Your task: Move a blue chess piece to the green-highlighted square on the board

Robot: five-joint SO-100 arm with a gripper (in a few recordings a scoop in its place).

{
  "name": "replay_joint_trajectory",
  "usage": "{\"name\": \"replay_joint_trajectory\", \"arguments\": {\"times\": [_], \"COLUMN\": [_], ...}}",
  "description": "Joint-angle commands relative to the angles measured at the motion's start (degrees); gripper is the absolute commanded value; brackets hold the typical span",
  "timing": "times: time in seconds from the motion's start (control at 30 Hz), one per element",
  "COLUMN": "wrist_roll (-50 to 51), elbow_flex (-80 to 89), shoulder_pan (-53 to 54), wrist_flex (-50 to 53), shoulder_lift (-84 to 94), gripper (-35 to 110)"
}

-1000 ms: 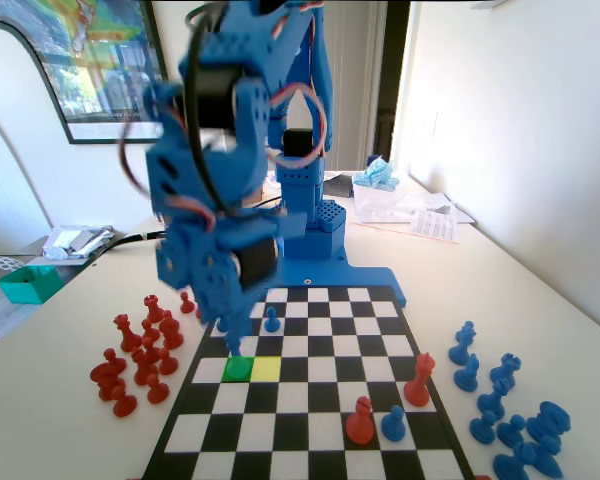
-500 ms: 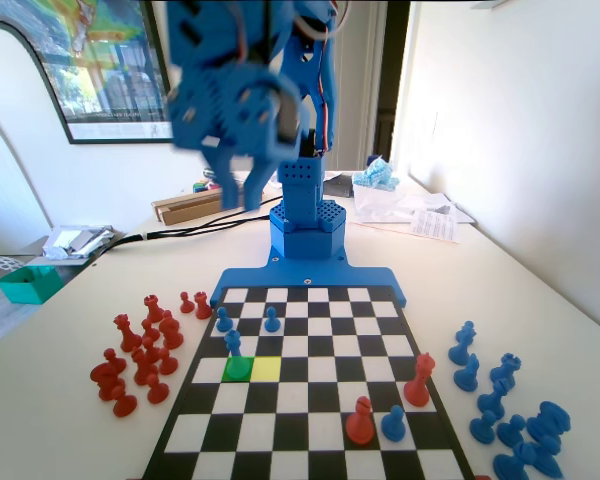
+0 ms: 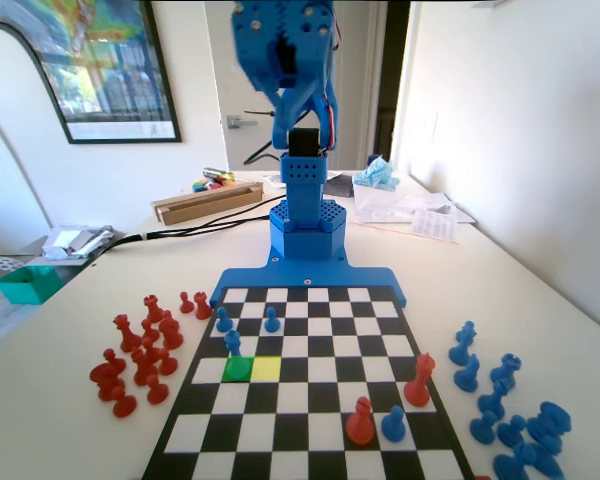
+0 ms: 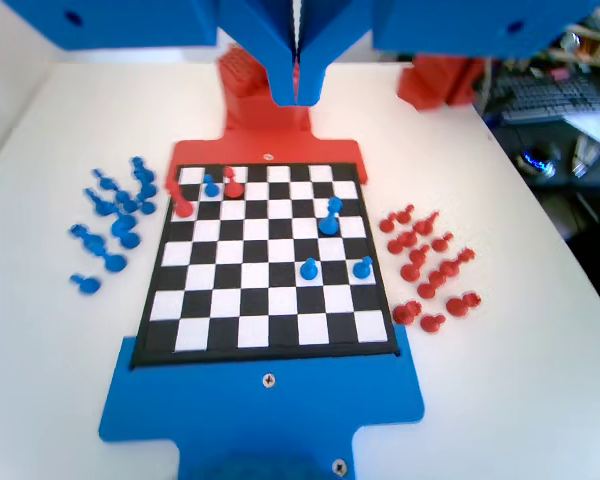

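So the claw (image 4: 296, 85) is up high over the board (image 4: 270, 330), clenched with the two jaws pressed flat together and nothing in them, at least going by the wrist view. In the fixed view the blue arm (image 3: 298, 120) is folded back tall over its base at the far end, well clear of everything.

The blue chess piece (image 3: 233, 342) stands on the board's left side in the fixed view, on the green-highlighted square (image 3: 238, 368). A yellow square (image 3: 266, 368) sits right beside the green one, on its right. Two more blue pawns (image 3: 271, 319) stand a bit farther back. Nearer the camera there are two red pieces (image 3: 360, 421) and another blue pawn (image 3: 394, 423) next to one of them.

Off the board, a bunch of red pieces (image 3: 140, 350) sit on the table to the left and spare blue pieces (image 3: 510, 415) to the right.
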Motion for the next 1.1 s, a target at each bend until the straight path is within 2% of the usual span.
{"name": "replay_joint_trajectory", "arguments": {"times": [0.0,0.4,0.57,1.07], "wrist_roll": [-2.5,-4.5,-4.5,-4.1], "elbow_flex": [1.8,7.7,11.3,12.0], "shoulder_pan": [-0.9,-3.9,-4.3,-4.5], "wrist_flex": [1.5,2.7,-1.1,-3.1], "shoulder_lift": [7.1,18.0,22.6,31.0], "gripper": [1,1,1,1]}}
